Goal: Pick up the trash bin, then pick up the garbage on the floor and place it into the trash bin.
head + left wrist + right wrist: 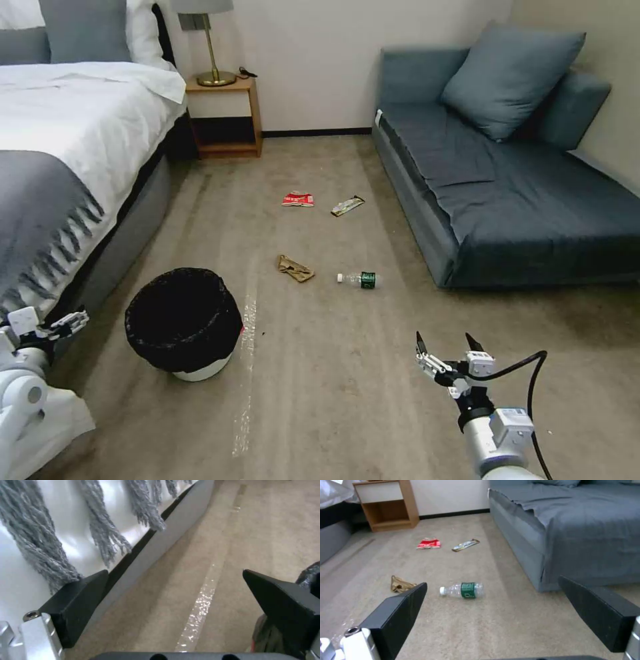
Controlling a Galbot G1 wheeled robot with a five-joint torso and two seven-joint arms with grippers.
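Note:
The trash bin (225, 332), white and lined with a black bag, stands on the carpet near the bed. My left gripper (72, 323) hangs open to its left, beside the bed; in the left wrist view its fingers (80, 600) are spread wide with the bin's bag (312, 574) just past one of them. The garbage lies farther out: a red-and-white wrapper (298, 199), a gold-and-black wrapper (347, 205), crumpled brown paper (295, 268) and a clear bottle (360, 279) with a green label. My right gripper (447, 345) is open and empty, short of the bottle (463, 590).
A bed (73, 133) with a grey fringed throw (40, 542) runs along the left. A blue sofa (507, 180) lines the right side. A wooden nightstand (223, 117) with a lamp stands at the far wall. A shiny tape strip (245, 373) crosses the carpet by the bin.

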